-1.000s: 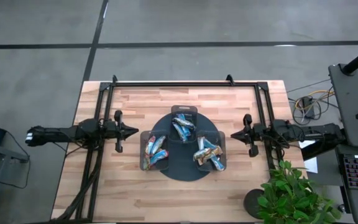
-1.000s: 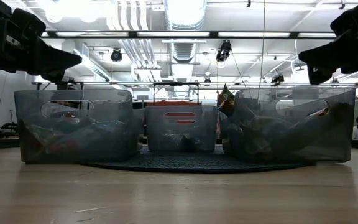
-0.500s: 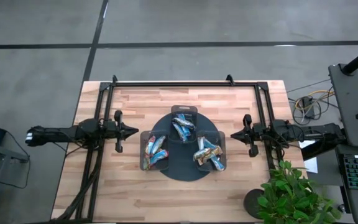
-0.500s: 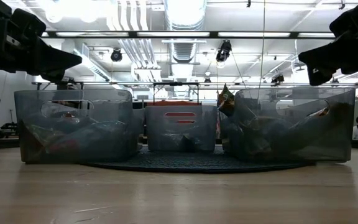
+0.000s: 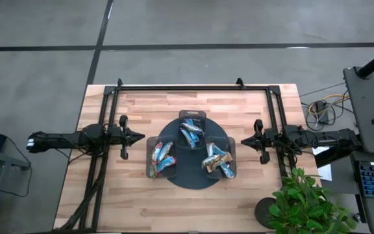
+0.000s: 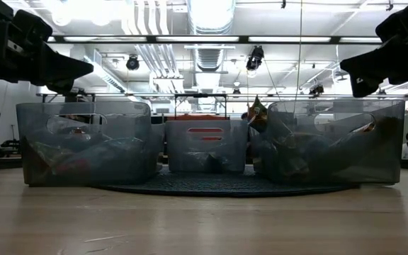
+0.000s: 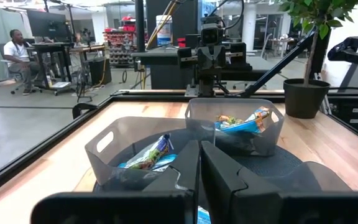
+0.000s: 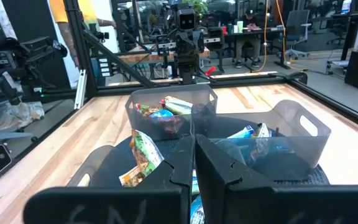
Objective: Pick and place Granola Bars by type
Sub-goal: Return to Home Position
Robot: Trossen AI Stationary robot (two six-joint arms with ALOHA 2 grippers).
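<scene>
Granola bars in shiny blue, red and greenish wrappers lie in three clear bins on a dark round tray: a left bin, a far bin and a right bin. My left gripper hovers shut above the table left of the tray, pointing at it. My right gripper hovers shut to the right of the tray, also pointing at it. In the low view both grippers hang above the bins' rims. Neither holds a bar.
A black metal frame runs along the table's far edge and down both sides. A potted plant stands at the near right corner. Bare wood lies near the tray. People sit at desks in the room beyond.
</scene>
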